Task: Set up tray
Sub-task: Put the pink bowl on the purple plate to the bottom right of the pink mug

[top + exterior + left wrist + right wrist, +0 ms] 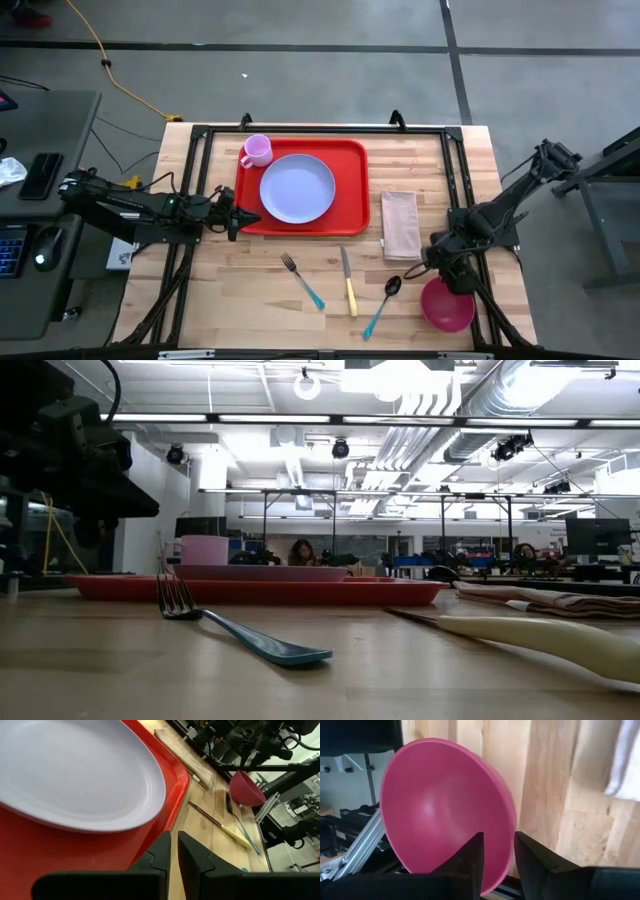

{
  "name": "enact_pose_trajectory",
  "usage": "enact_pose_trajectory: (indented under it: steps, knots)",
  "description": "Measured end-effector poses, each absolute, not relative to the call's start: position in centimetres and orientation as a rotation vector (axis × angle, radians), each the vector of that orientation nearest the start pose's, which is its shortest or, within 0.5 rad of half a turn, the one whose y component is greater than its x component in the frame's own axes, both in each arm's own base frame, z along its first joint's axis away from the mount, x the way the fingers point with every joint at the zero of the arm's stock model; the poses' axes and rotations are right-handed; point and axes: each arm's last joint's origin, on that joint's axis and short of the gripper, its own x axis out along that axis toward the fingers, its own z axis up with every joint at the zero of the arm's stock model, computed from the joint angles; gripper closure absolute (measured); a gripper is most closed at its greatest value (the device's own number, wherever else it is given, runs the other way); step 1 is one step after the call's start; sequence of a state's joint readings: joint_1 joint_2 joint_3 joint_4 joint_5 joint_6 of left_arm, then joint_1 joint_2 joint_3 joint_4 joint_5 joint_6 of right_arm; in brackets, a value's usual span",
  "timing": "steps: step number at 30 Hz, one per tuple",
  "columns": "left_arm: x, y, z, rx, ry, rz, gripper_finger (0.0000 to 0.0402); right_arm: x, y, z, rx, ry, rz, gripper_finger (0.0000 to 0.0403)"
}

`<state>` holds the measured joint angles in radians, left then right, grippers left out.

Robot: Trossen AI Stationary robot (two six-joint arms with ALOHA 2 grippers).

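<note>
Tray (352,190) rim beyond left hand (174,851) fingers, wrist-view only.

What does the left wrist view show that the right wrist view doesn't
Only the left wrist view: the left gripper, the rim of the red tray, the lavender plate, knife and spoon. Only the right wrist view: the right gripper at the bowl's rim. Both share the pink bowl, napkin and wooden table.
</note>
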<state>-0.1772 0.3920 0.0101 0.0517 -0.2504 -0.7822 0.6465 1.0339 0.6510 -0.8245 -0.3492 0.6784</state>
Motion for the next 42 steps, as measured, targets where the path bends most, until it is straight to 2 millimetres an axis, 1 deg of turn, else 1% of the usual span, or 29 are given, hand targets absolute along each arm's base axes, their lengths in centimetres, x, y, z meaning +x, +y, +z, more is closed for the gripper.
enact_pose_trajectory:
  steps: [6,9,15,32,39,42]
  knots:
    - [11.6,-1.3,13.8,-0.705,0.277,0.194,0.0337,12.8,11.5,20.4,0.369,1.477,0.383,0.0316]
    - [11.6,-1.3,13.8,-0.705,0.277,0.195,0.0337,12.7,11.5,20.3,0.363,1.461,0.337,0.0316]
    - [11.6,-1.3,13.8,-0.705,0.277,0.195,0.0337,12.6,11.7,20.3,0.361,1.453,0.309,0.0316]
    - [11.6,-1.4,13.7,-0.710,0.291,0.167,0.0337,12.5,11.8,20.3,0.373,1.468,0.344,0.0316]
    - [11.6,-1.4,13.7,-0.710,0.292,0.166,0.0337,11.8,11.5,18.6,0.366,1.521,0.337,0.0316]
    - [11.6,-1.4,13.7,-0.710,0.292,0.166,0.0337,11.6,11.4,18.2,0.373,1.542,0.319,0.0316]
